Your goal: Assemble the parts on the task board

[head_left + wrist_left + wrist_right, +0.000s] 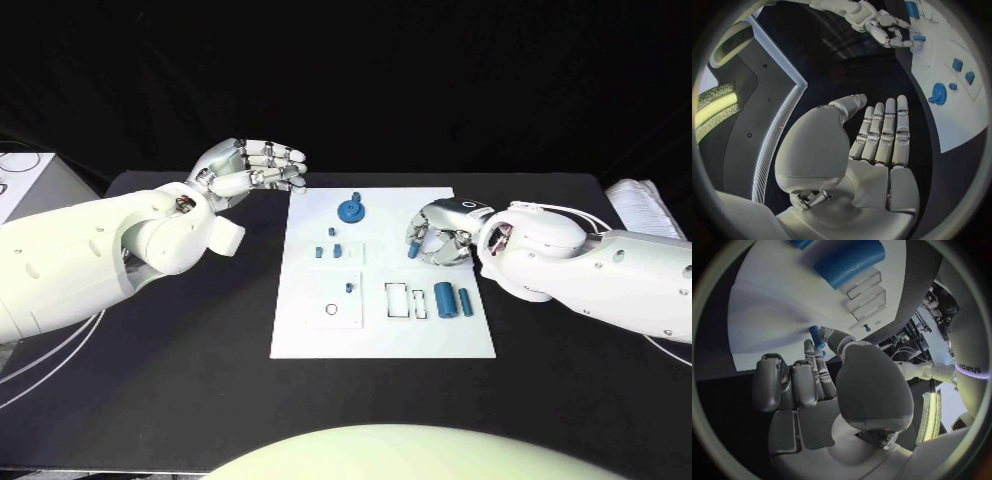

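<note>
Here, the robot's right hand (437,240) hovers over the white task board (382,340) at the middle of the black counter (173,380), pinching one small blue peg (414,249) between thumb and fingertips. The left hand (248,166) is raised beside the board's far left corner, holding nothing; the left wrist view shows its fingers straight and side by side. On the board lie one blue gear-shaped part (352,210), two blue cylinders (446,299) side by side near the right edge, and a few smaller blue pieces (329,250) near the middle.
</note>
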You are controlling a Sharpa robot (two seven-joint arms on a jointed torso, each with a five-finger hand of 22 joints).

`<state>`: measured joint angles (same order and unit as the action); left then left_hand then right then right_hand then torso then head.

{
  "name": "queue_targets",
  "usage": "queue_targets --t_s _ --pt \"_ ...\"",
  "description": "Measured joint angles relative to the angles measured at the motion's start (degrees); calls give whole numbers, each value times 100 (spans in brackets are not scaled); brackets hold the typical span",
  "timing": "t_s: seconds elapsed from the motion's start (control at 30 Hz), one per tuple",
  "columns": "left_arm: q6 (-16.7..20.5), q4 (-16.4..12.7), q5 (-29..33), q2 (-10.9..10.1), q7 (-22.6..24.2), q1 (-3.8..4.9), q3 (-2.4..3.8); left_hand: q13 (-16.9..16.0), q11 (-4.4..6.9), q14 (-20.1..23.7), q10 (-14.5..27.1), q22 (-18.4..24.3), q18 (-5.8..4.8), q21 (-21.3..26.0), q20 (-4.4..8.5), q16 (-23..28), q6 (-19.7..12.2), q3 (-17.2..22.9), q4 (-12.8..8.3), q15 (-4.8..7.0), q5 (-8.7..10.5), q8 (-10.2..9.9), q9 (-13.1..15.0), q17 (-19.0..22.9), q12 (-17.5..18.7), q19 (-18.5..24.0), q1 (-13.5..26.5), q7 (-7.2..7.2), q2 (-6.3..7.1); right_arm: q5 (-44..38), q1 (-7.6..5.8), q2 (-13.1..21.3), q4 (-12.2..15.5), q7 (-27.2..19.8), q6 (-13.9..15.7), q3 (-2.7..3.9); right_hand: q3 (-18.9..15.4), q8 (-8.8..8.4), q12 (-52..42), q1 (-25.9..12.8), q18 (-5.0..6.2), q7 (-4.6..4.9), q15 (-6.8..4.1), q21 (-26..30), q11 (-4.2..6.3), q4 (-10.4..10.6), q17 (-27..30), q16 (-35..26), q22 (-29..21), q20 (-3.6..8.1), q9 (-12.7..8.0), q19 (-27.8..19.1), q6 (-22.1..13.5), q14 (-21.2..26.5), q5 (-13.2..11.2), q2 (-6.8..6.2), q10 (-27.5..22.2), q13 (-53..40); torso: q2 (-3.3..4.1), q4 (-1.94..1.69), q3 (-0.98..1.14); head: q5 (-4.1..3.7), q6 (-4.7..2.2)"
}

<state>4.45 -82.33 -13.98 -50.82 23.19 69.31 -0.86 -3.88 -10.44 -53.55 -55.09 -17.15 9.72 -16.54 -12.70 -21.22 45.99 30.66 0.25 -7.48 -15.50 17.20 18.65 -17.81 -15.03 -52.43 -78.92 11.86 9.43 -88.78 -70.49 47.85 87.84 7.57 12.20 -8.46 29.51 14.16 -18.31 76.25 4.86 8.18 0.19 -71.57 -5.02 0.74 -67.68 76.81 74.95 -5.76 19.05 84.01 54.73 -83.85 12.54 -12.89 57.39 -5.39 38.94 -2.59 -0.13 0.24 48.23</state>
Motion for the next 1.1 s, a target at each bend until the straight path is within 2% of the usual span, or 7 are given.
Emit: queue_targets --t_s 0.07,0.1,0.33,0.43,0.73,1.07,1.1 --pt "-1 1 0 0 -1 0 0 0 0 0 0 2 0 3 0 6 0 0 0 0 0 0 0 -1 0 0 0 0 0 -14 7 -7 0 0 -1 -2 132 24 -2 0 -12 -17 -20 -57 22 23 8 0 0 12 14 12 94 -20 0 0 139 10 -1 0 1 0 1" --pt "-1 1 0 1 -1 0 0 0 0 0 0 11 0 23 0 27 0 0 0 0 0 0 0 -7 0 0 0 0 0 -18 10 -9 0 0 -1 -3 166 24 -2 0 -63 -22 -20 -64 38 28 12 0 0 15 15 9 99 -20 0 0 161 11 -1 0 1 0 1" --pt "-3 4 0 3 -3 0 0 0 0 0 0 14 0 22 0 27 0 0 0 0 0 0 0 -13 0 0 0 0 0 -41 19 -18 -1 0 59 0 337 96 2 -55 -64 -91 -63 -197 113 122 -5 0 0 63 68 2 290 -18 -26 54 518 37 -1 3 0 1 14" --pt "-4 4 0 3 -4 0 0 -2 0 0 0 14 0 22 0 27 0 0 0 0 0 0 0 -12 0 0 0 0 0 -41 23 -18 5 -1 101 -2 356 114 37 -93 -63 -89 -63 -262 129 141 -35 27 0 74 85 -10 329 -18 -72 29 543 34 -1 2 -4 -3 30" --pt "-5 3 0 1 -11 0 0 -5 0 0 0 15 1 22 0 27 0 0 0 0 0 0 -5 -12 0 0 0 0 0 -6 28 -19 46 15 236 -5 291 117 135 -296 -62 -77 -63 -287 103 253 -50 33 -1 95 104 11 317 -18 -111 -98 608 69 -2 0 -7 0 53" --pt "-6 -1 0 -3 -17 0 0 -4 0 0 0 22 0 22 0 27 0 0 0 0 0 21 -5 -18 0 0 0 0 0 83 43 -51 50 85 309 -4 276 62 172 -334 -57 -42 -63 -290 103 300 -50 33 -2 95 97 11 282 -17 -111 -136 609 69 -5 0 -7 -13 53" --pt "-6 -2 0 -3 -18 0 0 -4 0 0 0 22 1 22 0 27 0 0 0 0 0 21 -5 -18 0 0 0 0 0 86 44 -55 49 97 314 -4 276 62 193 -334 -97 -42 -63 -312 92 300 -56 33 -2 94 97 11 282 -17 -111 -136 620 69 -5 0 -7 -13 53"
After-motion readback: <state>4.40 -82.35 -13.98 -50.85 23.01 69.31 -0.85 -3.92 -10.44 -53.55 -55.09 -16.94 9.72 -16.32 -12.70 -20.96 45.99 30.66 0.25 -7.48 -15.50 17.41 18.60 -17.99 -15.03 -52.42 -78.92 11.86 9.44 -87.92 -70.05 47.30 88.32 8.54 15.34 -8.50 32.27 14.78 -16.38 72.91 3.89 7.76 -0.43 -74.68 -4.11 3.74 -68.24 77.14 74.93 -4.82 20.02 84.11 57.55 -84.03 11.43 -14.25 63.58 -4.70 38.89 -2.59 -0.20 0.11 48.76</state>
